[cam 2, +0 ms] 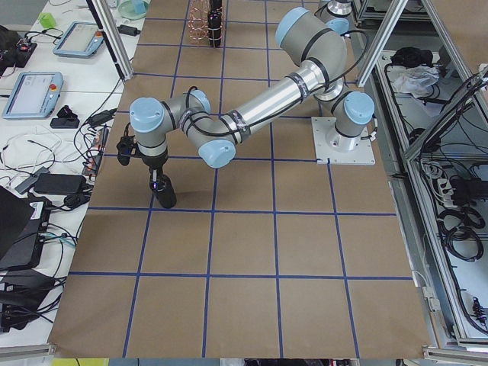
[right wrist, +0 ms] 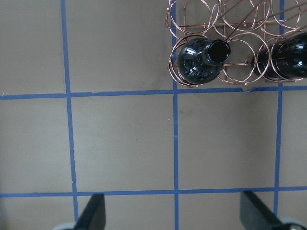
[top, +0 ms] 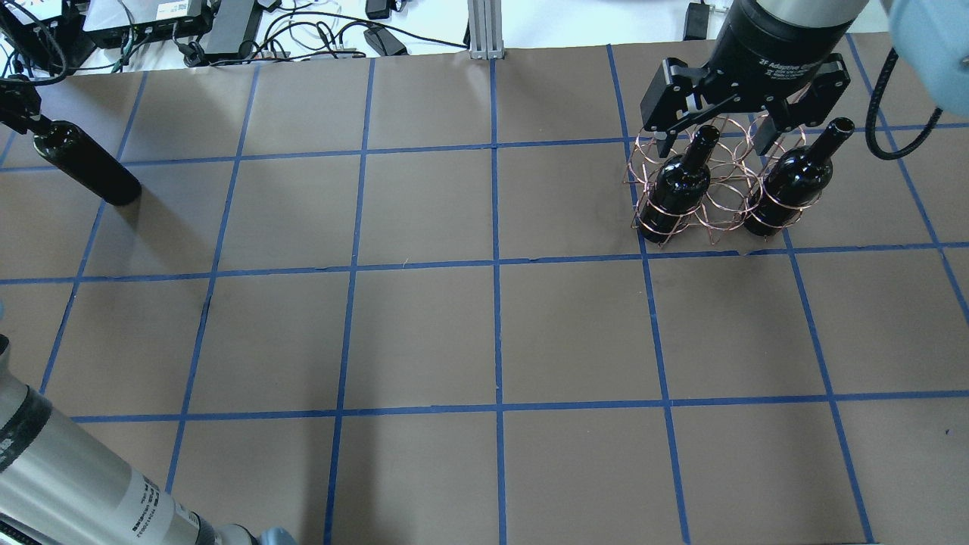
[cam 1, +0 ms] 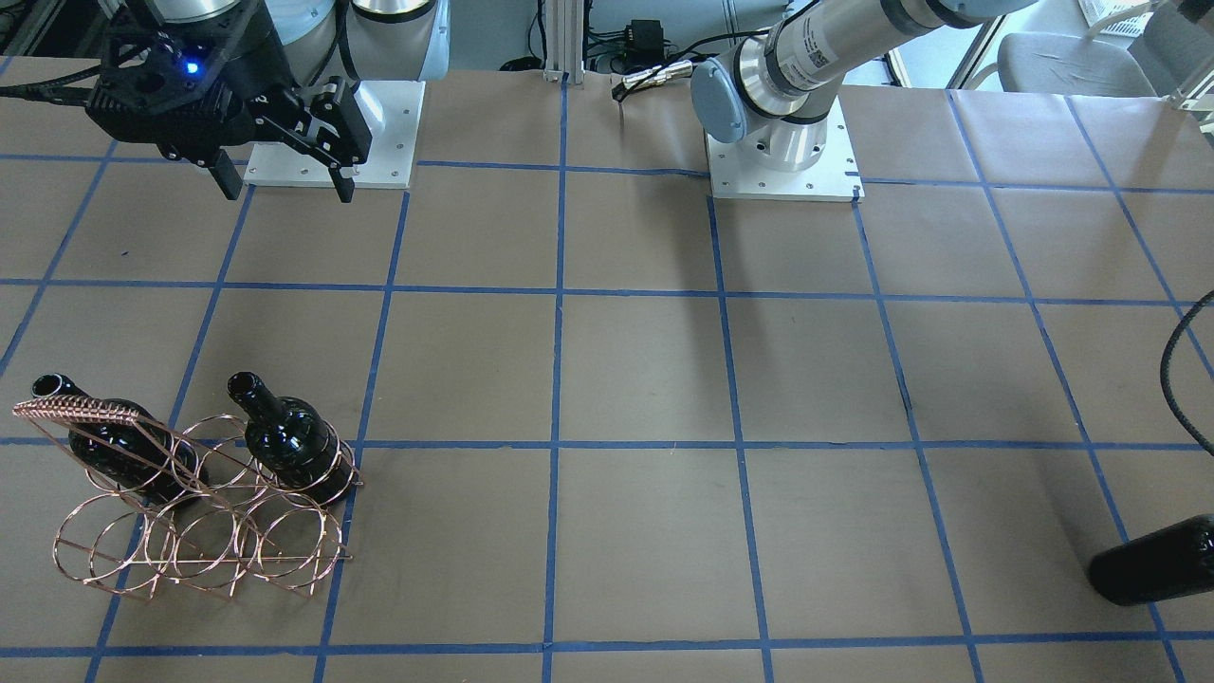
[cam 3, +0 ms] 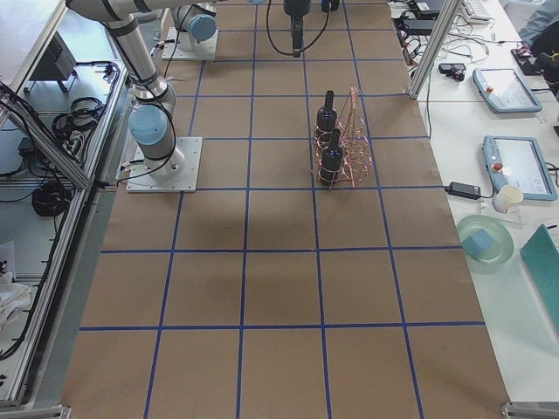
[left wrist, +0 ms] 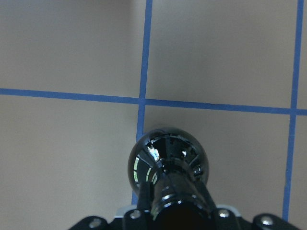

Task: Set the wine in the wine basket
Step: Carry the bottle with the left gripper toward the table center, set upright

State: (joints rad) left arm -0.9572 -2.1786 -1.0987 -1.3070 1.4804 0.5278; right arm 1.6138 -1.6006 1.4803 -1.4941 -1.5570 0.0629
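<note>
My left gripper [left wrist: 175,218] is shut on the neck of a glossy black wine bottle [left wrist: 168,160] and holds it upright over the table at the far left [top: 85,164]; whether its base touches the paper I cannot tell. The copper wire wine basket [top: 725,198] stands at the far right. It holds two look-alike black bottles, one in each outer column [top: 681,189] [top: 791,185], with the middle column empty. My right gripper [top: 715,140] is open and empty, high above the table beside the basket. In the right wrist view the basket [right wrist: 240,26] lies at the top right.
The brown paper table [top: 492,333] carries a blue tape grid. The arm bases [cam 1: 782,161] stand on white plates at the robot's side. Cables and electronics [top: 227,30] lie beyond the far edge. The held bottle also shows at the front view's right edge [cam 1: 1157,560].
</note>
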